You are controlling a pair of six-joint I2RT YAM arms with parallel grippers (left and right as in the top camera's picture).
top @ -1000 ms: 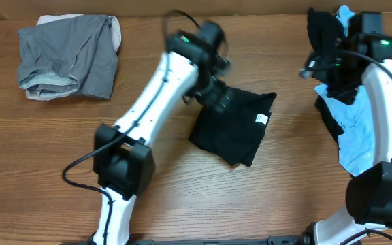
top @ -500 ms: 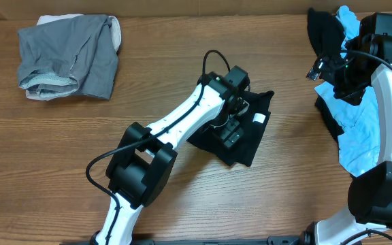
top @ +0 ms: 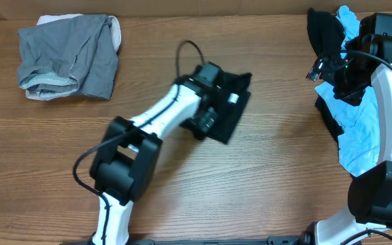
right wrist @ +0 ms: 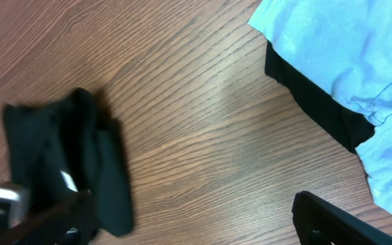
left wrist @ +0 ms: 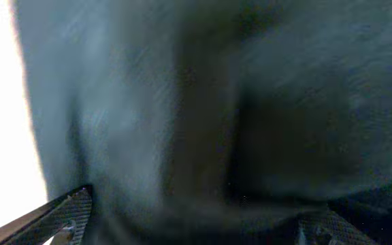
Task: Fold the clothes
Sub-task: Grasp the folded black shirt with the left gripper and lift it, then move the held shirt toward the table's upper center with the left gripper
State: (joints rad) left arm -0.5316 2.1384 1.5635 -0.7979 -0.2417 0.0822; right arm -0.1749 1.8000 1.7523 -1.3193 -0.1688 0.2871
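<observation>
A folded black garment [top: 233, 109] with a small white tag lies at the table's middle. My left gripper [top: 208, 114] is pressed down on its left part. In the left wrist view dark cloth [left wrist: 216, 102] fills the frame, and the two fingertips [left wrist: 199, 224] sit wide apart, with nothing pinched between them. My right gripper [top: 327, 67] hovers at the far right, open and empty [right wrist: 189, 224] over bare wood. The right wrist view shows the black garment [right wrist: 53, 156] at the left.
A folded grey garment [top: 67, 58] lies at the far left. A pile of light blue cloth [top: 359, 133] and black cloth [top: 325, 27] lies at the right edge under the right arm; it also shows in the right wrist view [right wrist: 346, 47].
My left gripper has slid the black garment to the left and toward the far side of the table. The right arm has stayed where it was.
</observation>
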